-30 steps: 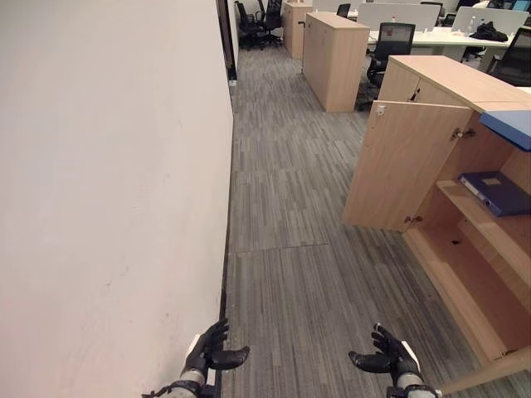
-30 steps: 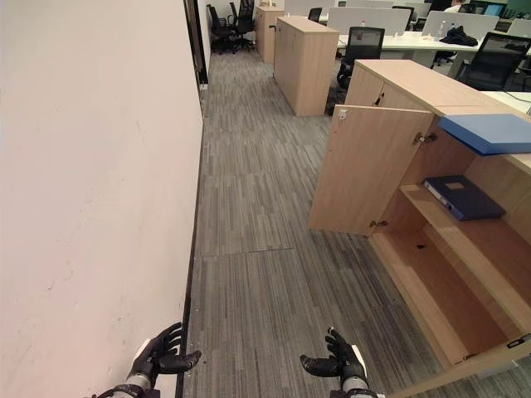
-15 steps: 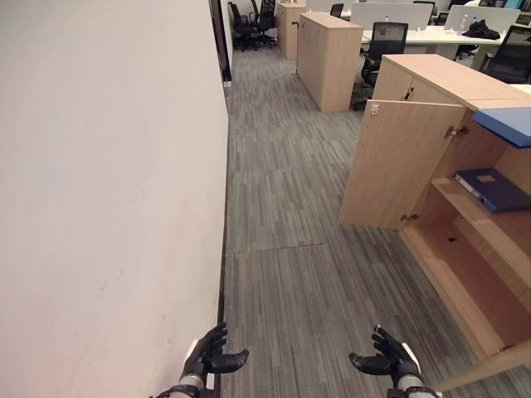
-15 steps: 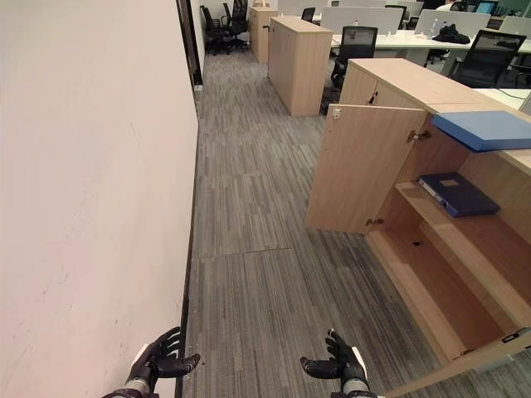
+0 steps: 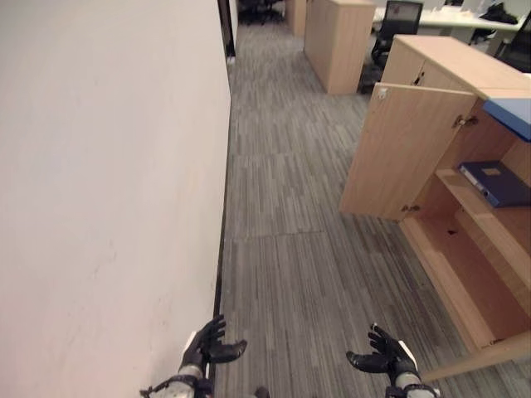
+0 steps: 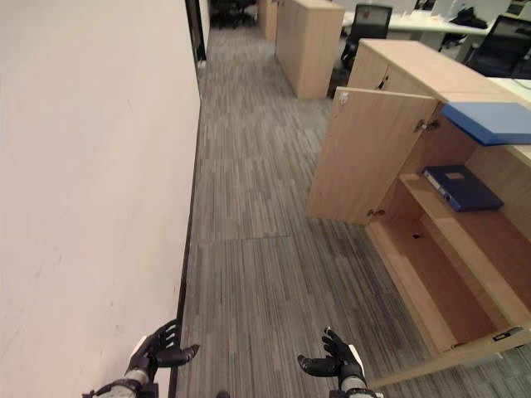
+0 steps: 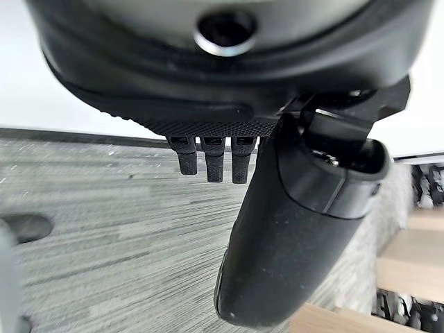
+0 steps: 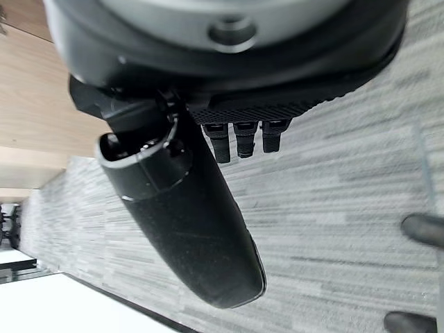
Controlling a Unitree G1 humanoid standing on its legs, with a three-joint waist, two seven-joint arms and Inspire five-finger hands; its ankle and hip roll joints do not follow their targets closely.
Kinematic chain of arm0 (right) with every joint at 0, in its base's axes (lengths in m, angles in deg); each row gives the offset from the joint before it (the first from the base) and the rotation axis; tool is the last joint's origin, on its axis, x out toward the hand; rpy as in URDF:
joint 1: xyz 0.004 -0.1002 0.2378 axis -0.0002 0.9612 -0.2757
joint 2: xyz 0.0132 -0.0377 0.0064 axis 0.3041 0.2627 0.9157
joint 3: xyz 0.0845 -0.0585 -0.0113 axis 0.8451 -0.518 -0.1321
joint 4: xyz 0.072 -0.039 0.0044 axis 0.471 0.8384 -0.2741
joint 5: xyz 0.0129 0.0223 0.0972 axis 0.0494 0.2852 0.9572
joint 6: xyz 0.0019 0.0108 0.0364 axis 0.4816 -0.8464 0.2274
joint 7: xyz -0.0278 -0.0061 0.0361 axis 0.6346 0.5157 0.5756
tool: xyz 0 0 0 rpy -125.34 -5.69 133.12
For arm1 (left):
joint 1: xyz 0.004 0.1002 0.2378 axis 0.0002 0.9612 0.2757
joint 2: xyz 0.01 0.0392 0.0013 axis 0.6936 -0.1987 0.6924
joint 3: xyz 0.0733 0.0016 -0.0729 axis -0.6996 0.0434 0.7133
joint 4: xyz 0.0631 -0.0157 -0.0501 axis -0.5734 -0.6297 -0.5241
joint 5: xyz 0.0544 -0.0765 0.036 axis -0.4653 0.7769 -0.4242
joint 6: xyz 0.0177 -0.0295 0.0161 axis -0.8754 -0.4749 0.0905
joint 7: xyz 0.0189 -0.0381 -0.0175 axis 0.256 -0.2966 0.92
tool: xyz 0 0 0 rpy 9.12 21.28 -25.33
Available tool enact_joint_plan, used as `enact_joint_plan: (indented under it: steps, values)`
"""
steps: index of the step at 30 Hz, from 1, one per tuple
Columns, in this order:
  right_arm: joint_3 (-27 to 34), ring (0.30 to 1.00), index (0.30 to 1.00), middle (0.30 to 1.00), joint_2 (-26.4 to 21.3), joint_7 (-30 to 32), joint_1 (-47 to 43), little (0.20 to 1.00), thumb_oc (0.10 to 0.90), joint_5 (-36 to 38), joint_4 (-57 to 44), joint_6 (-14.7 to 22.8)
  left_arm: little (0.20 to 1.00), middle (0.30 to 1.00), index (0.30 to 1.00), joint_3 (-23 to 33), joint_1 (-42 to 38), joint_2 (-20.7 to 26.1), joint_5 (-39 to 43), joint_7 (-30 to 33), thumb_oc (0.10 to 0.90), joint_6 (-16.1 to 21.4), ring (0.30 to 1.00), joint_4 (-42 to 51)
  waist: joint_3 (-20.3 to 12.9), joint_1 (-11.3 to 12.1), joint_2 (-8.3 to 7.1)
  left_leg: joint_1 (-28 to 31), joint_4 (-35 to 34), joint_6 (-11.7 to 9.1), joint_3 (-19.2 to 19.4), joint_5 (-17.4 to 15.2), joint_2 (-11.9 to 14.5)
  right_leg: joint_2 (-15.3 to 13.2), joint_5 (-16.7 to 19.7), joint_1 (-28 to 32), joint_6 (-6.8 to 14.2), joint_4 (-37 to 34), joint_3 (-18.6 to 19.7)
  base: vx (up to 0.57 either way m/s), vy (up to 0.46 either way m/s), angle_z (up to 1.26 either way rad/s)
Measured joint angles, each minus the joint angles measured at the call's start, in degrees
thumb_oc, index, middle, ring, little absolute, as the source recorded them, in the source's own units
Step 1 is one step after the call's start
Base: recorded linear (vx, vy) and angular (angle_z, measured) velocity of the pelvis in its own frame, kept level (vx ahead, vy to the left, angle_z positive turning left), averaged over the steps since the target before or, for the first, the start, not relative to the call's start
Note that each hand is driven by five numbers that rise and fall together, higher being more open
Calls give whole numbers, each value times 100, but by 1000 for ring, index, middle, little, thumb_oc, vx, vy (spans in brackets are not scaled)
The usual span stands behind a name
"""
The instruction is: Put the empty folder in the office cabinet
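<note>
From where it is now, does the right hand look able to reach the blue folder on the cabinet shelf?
Probably not: the right hand hangs open over carpet, well short of the blue folder; nothing blocks it.

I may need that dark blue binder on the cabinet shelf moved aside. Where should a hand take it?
Probably by the spine edge of the dark blue binder, coming through the open front of the wooden cabinet: it lies flat on the shelf, with that edge facing the opening.
</note>
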Motion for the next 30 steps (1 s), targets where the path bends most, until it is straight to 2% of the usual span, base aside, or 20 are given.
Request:
enact_joint_plan:
  steps: [2,3,6,9,11,12,13,14,15,16,17,18,21,23,24,25,26,28,29,30]
  values:
    - [55,900,900,900,-21,47,12,900,800,2,7,1,900,900,900,-44,-70,-42,0,-1,800,-9,900,-5,103,-18,9,-119,380,-76,-12,-38,301,-7,-97,-86,-50,135,16,246,-23,4]
    - [84,900,900,900,-26,57,12,900,800,2,13,-2,900,900,900,-46,-97,-74,1,-2,800,-9,900,-4,112,-12,12,-170,302,-156,-96,-104,293,-38,-105,-135,-66,161,80,247,3,-4]
    - [217,900,900,900,-53,83,-76,900,800,4,10,-11,900,900,900,-77,-191,-155,-1,-88,800,-14,900,13,257,34,74,-73,-1077,-116,-249,-81,136,-185,-95,-331,-64,101,345,309,39,-10]
    - [215,900,900,900,-112,131,-144,900,800,47,73,-21,900,900,900,-196,-379,-177,-2,-87,800,-49,900,-122,355,244,243,-177,-1905,-455,-238,128,331,-162,-98,-299,-62,4,587,352,30,-14]
    - [194,900,900,900,-171,176,-294,900,800,98,237,-7,900,900,900,-185,-471,-357,-3,-62,800,-84,900,-335,330,394,471,-202,-2219,-512,-247,-4,393,-68,-87,19,84,-585,1051,494,94,-65]
    - [147,900,900,900,-382,148,-306,900,800,98,150,24,900,900,900,-145,-336,-504,-6,-75,800,-87,900,-230,316,667,901,-199,-2126,-684,-287,-840,891,369,-384,-392,447,595,1151,410,89,-94]
    - [148,900,900,900,-367,141,-344,900,800,97,189,19,900,900,900,-140,-254,-465,-8,-73,800,-63,900,-95,262,736,1005,-164,-2124,-780,-240,-592,1018,469,-635,-613,583,1494,1098,142,31,-88]
    - [89,900,900,900,-46,193,-353,900,800,99,245,-57,900,900,900,-148,-205,-156,-12,-61,800,-49,900,112,301,921,519,-204,-1881,-924,-25,-185,731,289,-1434,-940,627,2923,1211,162,51,-37]
    - [80,900,900,900,144,162,-322,900,800,98,254,-71,900,900,900,-187,-94,-58,-16,70,800,-46,900,357,254,976,144,-174,-1759,-822,191,-102,523,163,-1817,-855,445,3108,1240,476,178,-9]
    - [67,900,900,900,203,129,-337,900,800,95,162,-40,900,900,900,-190,-37,-148,-15,52,800,-63,900,379,182,917,30,-327,-1406,-559,370,106,453,28,-2208,-525,234,2533,1417,478,177,9]
    - [90,900,900,900,242,142,-388,900,800,92,180,-4,900,900,900,-141,-102,-335,-16,26,800,-83,900,237,170,894,128,-631,-1027,-493,327,94,570,81,-2264,-415,158,2393,1438,572,233,-34]
    - [80,900,900,900,320,157,-439,900,800,92,199,-16,900,900,900,-21,-106,-562,-11,25,800,-91,900,122,131,1048,94,-848,-1084,-426,222,120,622,-44,-2190,-423,8,2201,1714,388,162,-49]
    - [53,900,900,900,323,85,-203,900,800,81,185,-49,900,900,900,46,-92,-811,-18,-74,800,-45,900,196,36,1064,180,-978,-1278,-496,-58,278,694,-112,-2098,204,28,1341,1909,405,187,-17]
    - [56,900,900,900,307,72,36,900,800,81,307,-133,900,900,900,182,20,-1121,-5,-75,800,47,900,286,-301,1265,154,-711,-1639,-413,-111,315,447,-333,-1941,607,348,770,2076,389,233,-22]
    - [25,900,900,900,381,32,-31,900,800,67,509,-146,900,900,900,307,47,-1175,-12,-69,800,48,900,353,-383,1267,33,-512,-1733,-279,-33,599,254,-586,-1803,798,663,673,2142,262,169,-35]
    - [-11,900,900,900,407,13,-139,900,800,61,533,-154,900,900,900,369,51,-1164,-13,-62,800,52,900,349,-409,1265,-47,-462,-1714,-141,53,622,194,-683,-1743,764,778,745,2151,253,167,-52]
    - [-92,900,900,900,472,-30,-213,900,800,-5,479,-148,900,900,900,469,103,-1062,-16,-50,800,50,900,336,-490,1250,-193,-395,-1601,58,242,725,144,-826,-1455,726,1168,810,2200,328,220,-54]
    - [-164,900,900,900,544,-41,-437,900,800,-28,490,-144,900,900,900,506,121,-864,-16,-56,800,49,900,298,-484,1308,-307,-986,-259,164,221,580,241,-807,-891,671,1302,843,2413,252,174,-49]
    - [-130,900,900,900,587,-45,-481,900,800,-28,496,-138,900,900,900,487,102,-785,-12,-71,800,75,900,320,-504,1360,-362,-1174,-73,121,278,278,173,-801,-751,633,1451,907,2425,76,60,-20]
    - [-48,900,900,900,603,-45,-446,900,800,-28,485,-112,900,900,900,388,130,-698,-17,-81,800,78,900,301,-614,1354,-425,-1090,-745,224,243,158,-136,-977,-667,627,1569,933,2389,267,209,-40]
